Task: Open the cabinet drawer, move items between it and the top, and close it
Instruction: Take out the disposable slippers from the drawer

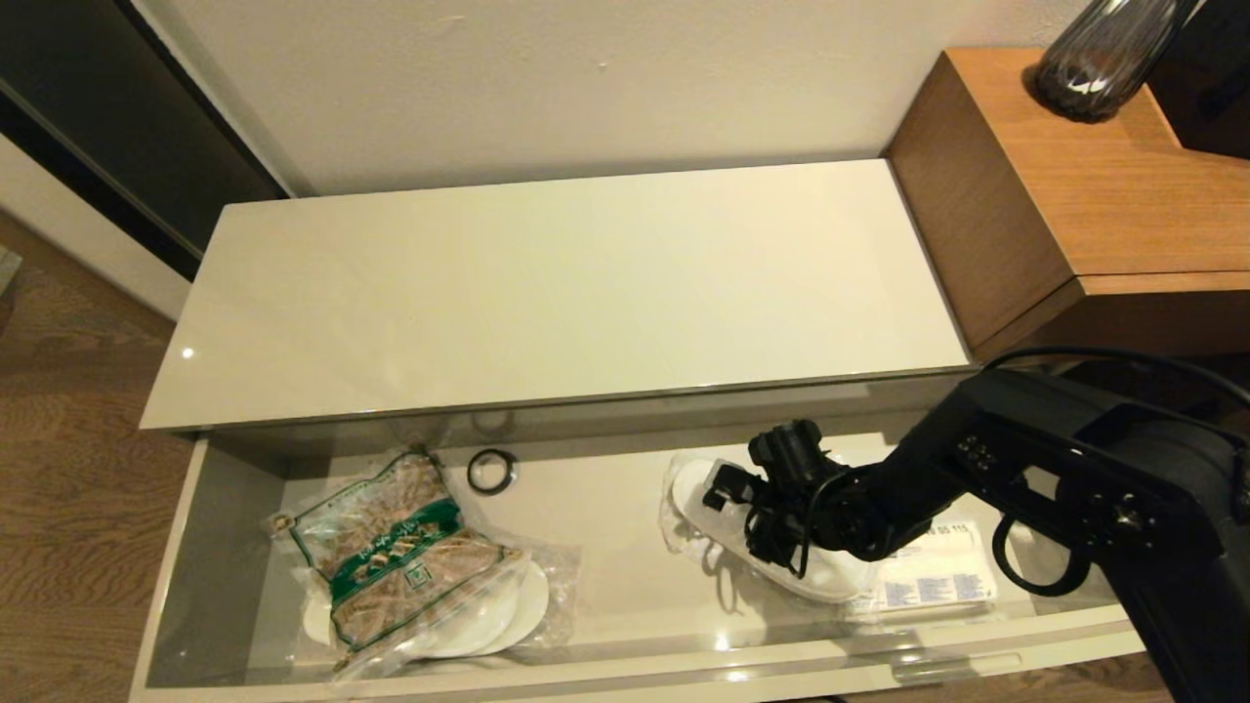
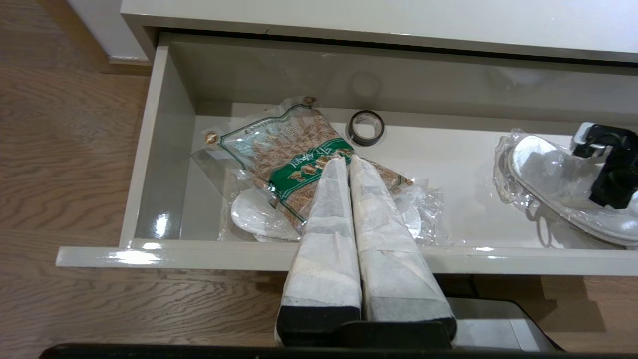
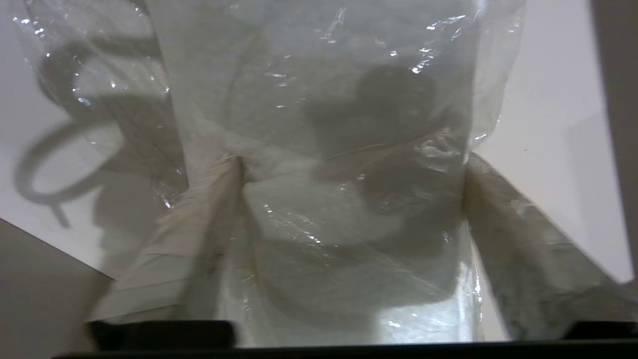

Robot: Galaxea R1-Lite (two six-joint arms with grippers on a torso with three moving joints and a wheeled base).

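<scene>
The cabinet drawer (image 1: pixel 645 664) stands pulled out below the glossy cream top (image 1: pixel 566 283), which is bare. At the drawer's right lies a pair of white slippers in clear wrap (image 1: pixel 691 493), with a flat white packet with a blue label (image 1: pixel 937 576) beside it, partly under my right arm. My right gripper (image 1: pixel 737 508) is down on the slippers. In the right wrist view its fingers (image 3: pixel 503 209) stand wide apart on either side of the wrapped slippers (image 3: pixel 319 124), open. My left gripper (image 2: pixel 346 158) is shut and parked in front of the drawer's front edge (image 2: pixel 199 252).
A green-labelled bag of brown contents (image 1: pixel 400 557) lies at the drawer's left on another wrapped white slipper pair (image 1: pixel 508 615). A small black ring (image 1: pixel 491 471) sits near the drawer's back. A taller brown wood block (image 1: pixel 1074 195) with a dark vase (image 1: pixel 1094 59) flanks the top's right.
</scene>
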